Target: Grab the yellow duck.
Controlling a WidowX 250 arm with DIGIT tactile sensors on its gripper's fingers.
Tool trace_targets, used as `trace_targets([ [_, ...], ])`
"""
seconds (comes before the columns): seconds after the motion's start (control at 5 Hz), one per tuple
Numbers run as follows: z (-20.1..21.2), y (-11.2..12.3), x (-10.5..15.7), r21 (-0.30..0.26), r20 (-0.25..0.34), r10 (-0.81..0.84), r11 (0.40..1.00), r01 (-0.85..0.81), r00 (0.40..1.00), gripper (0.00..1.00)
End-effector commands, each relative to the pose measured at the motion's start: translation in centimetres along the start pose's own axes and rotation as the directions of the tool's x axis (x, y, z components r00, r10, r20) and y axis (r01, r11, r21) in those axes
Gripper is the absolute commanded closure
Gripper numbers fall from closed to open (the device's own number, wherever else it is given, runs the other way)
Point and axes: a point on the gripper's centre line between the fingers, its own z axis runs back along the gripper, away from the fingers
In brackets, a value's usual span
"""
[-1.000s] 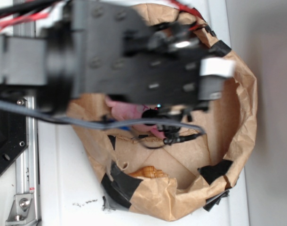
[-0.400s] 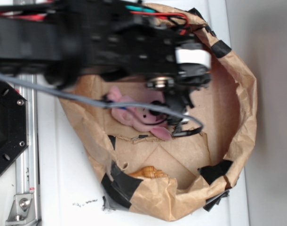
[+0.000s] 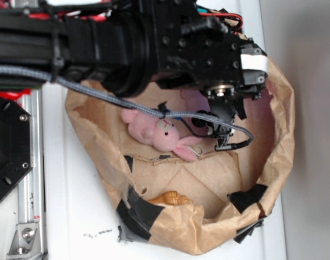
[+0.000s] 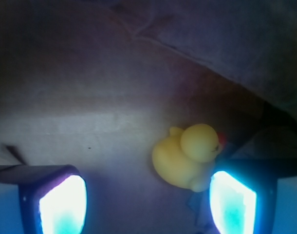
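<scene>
From the wrist view, the yellow duck (image 4: pixel 189 156) is seen sitting on the brown paper floor, up near the right-hand finger (image 4: pixel 232 204) and just about touching its inner edge. The gripper (image 4: pixel 147 204) is spread wide open, nothing held, with the duck off to one side of the gap rather than centred. A bit of orange-red can be made out by the duck's head.

In the exterior view the duck can't be spotted at all, it's hidden under the black arm (image 3: pixel 154 43). The gripper (image 3: pixel 225 127) is lowered inside the crumpled paper bag (image 3: pixel 278 157), which is patched with black tape and set on the white table (image 3: pixel 73 206). A pink plush bunny (image 3: pixel 157 132) is lying just beside the gripper, and an orange-brown seashell (image 3: pixel 170 199) is tucked against the bag's near wall, well apart.
</scene>
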Motion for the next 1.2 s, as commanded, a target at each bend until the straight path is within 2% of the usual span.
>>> trace_targets([
  [0.0, 1.1, 0.3, 1.5, 0.014, 0.056, 0.005, 1.0, -0.006, 0.998, 0.0],
  [0.2, 0.3, 0.0, 1.6, 0.011, 0.037, -0.015, 1.0, 0.014, 0.999, 0.0],
  [0.6, -3.0, -1.2, 0.3, -0.021, -0.059, -0.057, 0.998, 0.056, 0.997, 0.0],
  [0.8, -3.6, -1.8, -0.5, -0.022, -0.079, -0.087, 0.996, 0.086, 0.993, 0.0],
  [1.0, -3.0, -1.8, -0.8, -0.023, -0.068, -0.092, 0.996, 0.09, 0.993, 0.0],
])
